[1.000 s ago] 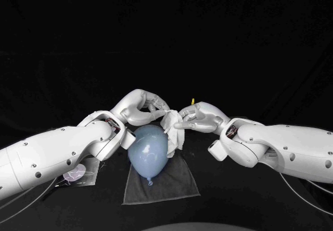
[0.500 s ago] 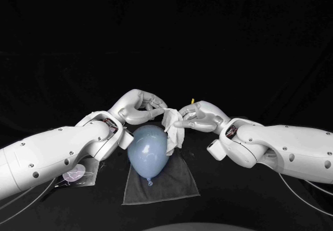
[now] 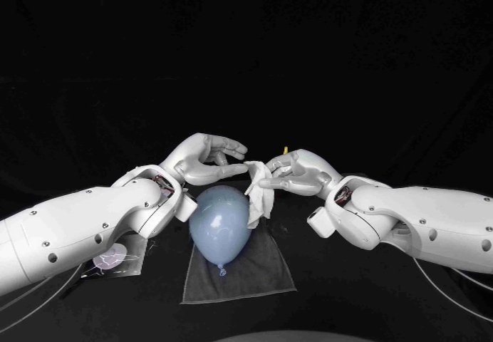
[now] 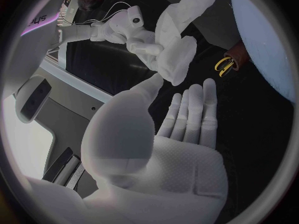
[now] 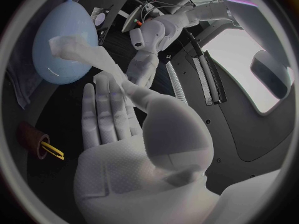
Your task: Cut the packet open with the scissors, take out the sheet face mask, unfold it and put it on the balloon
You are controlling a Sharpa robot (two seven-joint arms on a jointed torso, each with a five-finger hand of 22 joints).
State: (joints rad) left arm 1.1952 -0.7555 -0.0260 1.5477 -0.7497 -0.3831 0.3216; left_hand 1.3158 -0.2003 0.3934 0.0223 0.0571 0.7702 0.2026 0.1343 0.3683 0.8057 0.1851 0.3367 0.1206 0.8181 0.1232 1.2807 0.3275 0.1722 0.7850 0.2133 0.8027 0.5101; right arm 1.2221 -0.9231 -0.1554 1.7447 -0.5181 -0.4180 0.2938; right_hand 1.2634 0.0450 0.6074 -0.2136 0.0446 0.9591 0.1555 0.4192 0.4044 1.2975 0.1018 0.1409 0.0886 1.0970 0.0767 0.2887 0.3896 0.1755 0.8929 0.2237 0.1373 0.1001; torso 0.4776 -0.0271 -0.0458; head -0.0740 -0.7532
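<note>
**Unfolding the mask above the balloon**

The right hand (image 3: 293, 173) is pinching the bunched sheet face mask (image 3: 259, 191), which is hanging just beside the balloon (image 3: 219, 224) on its grey cloth (image 3: 257, 267). The left hand (image 3: 211, 158) is hovering spread, its thumb touching the sheet. The next move likely calls for it to pinch a free edge and draw the folds apart.

The black table (image 3: 349, 306) runs wide and dark right across the scene. Near the middle lies a dark grey cloth (image 3: 251, 279), flat on the tabletop. Its near edge is a touch wavy, its near corners are squared off and its far part is covered. Past the cloth's far end a small dark brown holder (image 5: 31, 137) sits on the table. Upright or tipped? Can't tell from here.
</note>
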